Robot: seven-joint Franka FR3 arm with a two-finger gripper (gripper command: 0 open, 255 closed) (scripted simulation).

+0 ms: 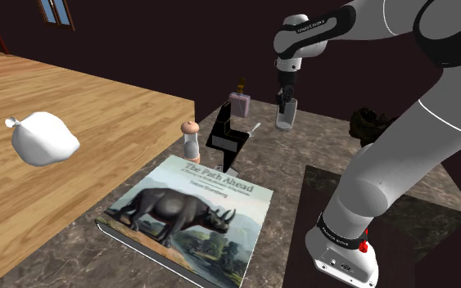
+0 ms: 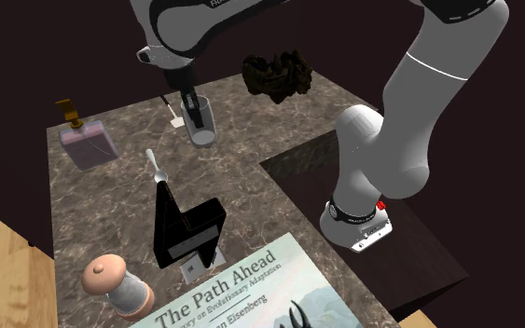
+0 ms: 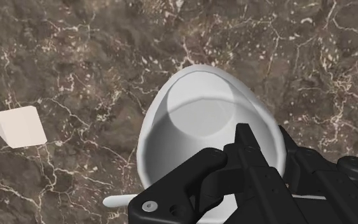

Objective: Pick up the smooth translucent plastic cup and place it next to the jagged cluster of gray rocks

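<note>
The cup (image 1: 285,116) stands near the far edge of the counter (image 1: 302,151), with the gripper (image 1: 284,100) coming straight down onto its rim. In the wrist view one finger reaches inside the cup (image 3: 196,121) and the other runs down outside, and the two look pinched on the thin wall between them. That is probably a rim grasp, chosen because the smooth round body offers little else to clamp. I cannot tell whether the base is still on the counter or barely off it. In the second exterior view the cup (image 2: 200,123) looks slightly tilted under the gripper (image 2: 191,110), so the wall may be flexing or slipping, and the lift should be gentle. The rocks (image 1: 369,124) sit near the counter's far corner, near the cup and with bare counter between them. The carry is therefore short. The bottle (image 1: 239,103), black stand (image 1: 227,137), grinder (image 1: 191,141) and book (image 1: 192,217) all lie on the cup's other side, off that path.
</note>
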